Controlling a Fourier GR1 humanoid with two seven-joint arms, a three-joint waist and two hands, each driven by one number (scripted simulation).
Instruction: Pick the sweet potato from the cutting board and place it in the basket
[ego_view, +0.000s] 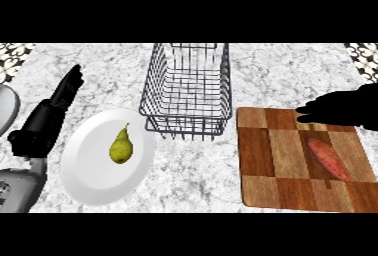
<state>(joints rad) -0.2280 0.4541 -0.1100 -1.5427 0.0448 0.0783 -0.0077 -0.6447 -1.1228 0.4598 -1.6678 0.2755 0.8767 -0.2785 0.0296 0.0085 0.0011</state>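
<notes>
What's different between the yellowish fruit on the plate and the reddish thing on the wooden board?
The pear is yellow-green, and narrows to a thin top; the sweet potato is reddish-orange, long and tapered at both ends. The pear lies on a white plate, pointing roughly up the view, while the sweet potato lies slantwise on the cutting board. The right hand is over the board's far edge near the sweet potato; no hand is over the pear. Both lie outside the basket.

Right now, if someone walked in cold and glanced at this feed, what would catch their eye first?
Probably the reddish sweet potato lying on the checkered wooden cutting board at right, with the black right hand over the board's far edge. Next, the wire basket standing in the middle, and the yellow-green pear on the white plate at left. The left hand rests further left, fingers up.
</notes>
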